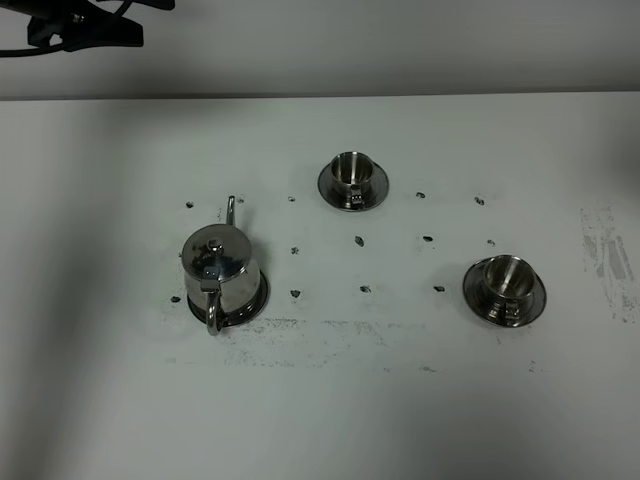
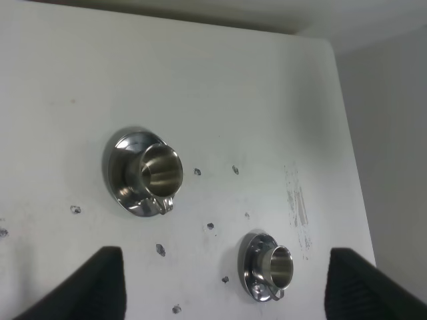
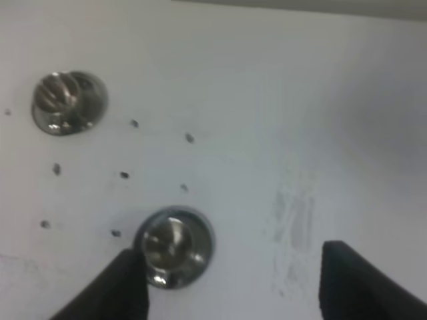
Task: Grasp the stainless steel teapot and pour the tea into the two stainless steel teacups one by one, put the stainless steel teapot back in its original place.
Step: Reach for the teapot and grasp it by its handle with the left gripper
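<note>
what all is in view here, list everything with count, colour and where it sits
stainless steel teapot: one, shiny silver, left of the table's middle, on the tray, lid on
tray: one, silver, under the teapot, only its rim shows
stainless steel teacups: two, silver, one far centre, one nearer on the right
saucers: two, silver, one under each cup
table: one, white, with small dark marks and scuffs
wall: one, grey, behind the table
black arm part: one, far left corner of the high view
left gripper: one, black, open, holding nothing
right gripper: one, black, open, holding nothing
</note>
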Robot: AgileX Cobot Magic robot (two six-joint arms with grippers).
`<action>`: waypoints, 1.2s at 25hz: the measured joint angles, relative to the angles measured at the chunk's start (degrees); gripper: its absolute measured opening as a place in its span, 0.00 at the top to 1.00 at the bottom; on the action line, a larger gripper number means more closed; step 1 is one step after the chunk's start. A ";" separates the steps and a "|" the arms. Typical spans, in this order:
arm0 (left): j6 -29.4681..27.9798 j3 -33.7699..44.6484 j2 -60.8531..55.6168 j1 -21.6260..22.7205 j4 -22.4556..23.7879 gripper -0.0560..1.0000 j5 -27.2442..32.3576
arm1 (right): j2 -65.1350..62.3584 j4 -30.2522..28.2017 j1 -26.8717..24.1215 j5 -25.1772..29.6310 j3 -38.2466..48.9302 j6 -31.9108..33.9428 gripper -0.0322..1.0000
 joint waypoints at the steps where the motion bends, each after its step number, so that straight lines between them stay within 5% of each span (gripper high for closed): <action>1: 0.00 0.00 0.00 -0.05 0.00 0.37 0.00 | -2.37 -0.99 0.00 0.06 1.87 0.43 0.43; 16: 0.73 0.00 -5.53 -0.05 0.27 0.37 0.07 | -42.22 -5.84 0.00 -0.43 30.33 4.88 0.43; 25: 0.63 0.00 -5.52 -0.05 4.90 0.37 0.07 | -60.00 -5.07 0.00 -11.88 49.95 4.18 0.43; 30: 0.57 0.00 -5.52 -0.05 6.23 0.37 0.11 | -66.36 -4.90 0.00 -13.66 55.61 3.71 0.43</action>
